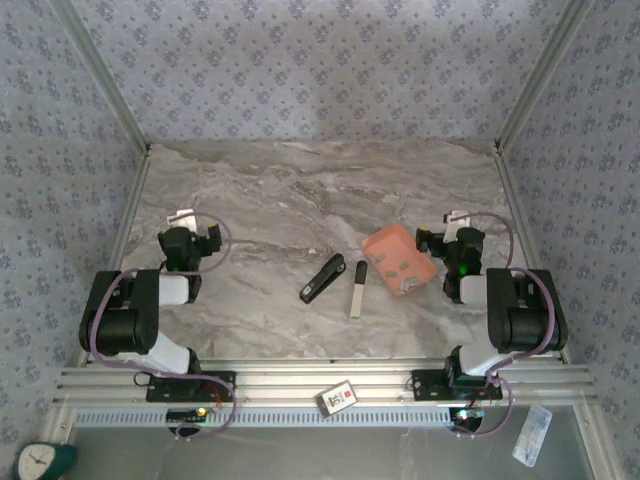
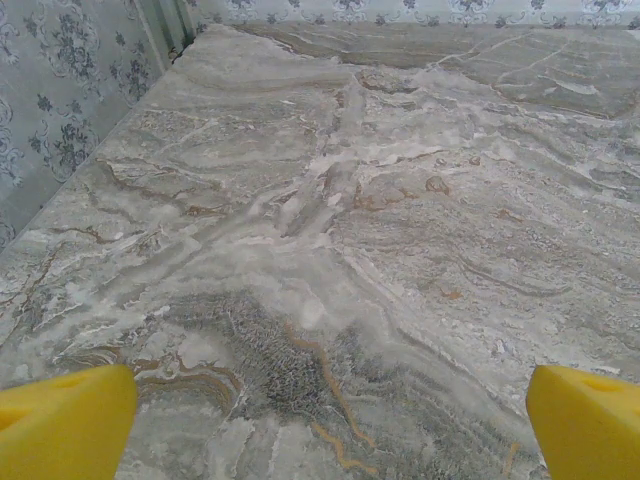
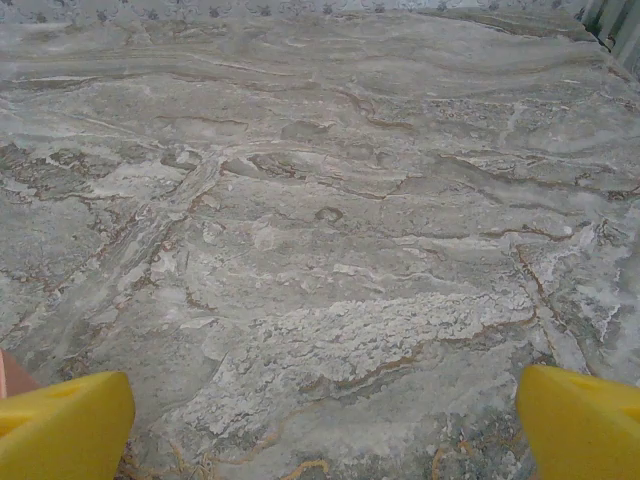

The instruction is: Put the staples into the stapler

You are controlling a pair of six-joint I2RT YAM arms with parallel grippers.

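The black stapler lies on the marble table near the front middle, slanted. Just to its right lies a narrow pale strip with a dark far end, which looks like a knife. An orange box rests right of that. My left gripper sits far left of the stapler; its yellow fingertips stand wide apart, open over bare marble. My right gripper is beside the orange box's right edge, open, with its fingertips spread and nothing between them.
Patterned walls and metal posts close in the table on three sides. An aluminium rail runs along the front edge, with a small card on it. A sliver of the orange box shows at the right wrist view's left edge.
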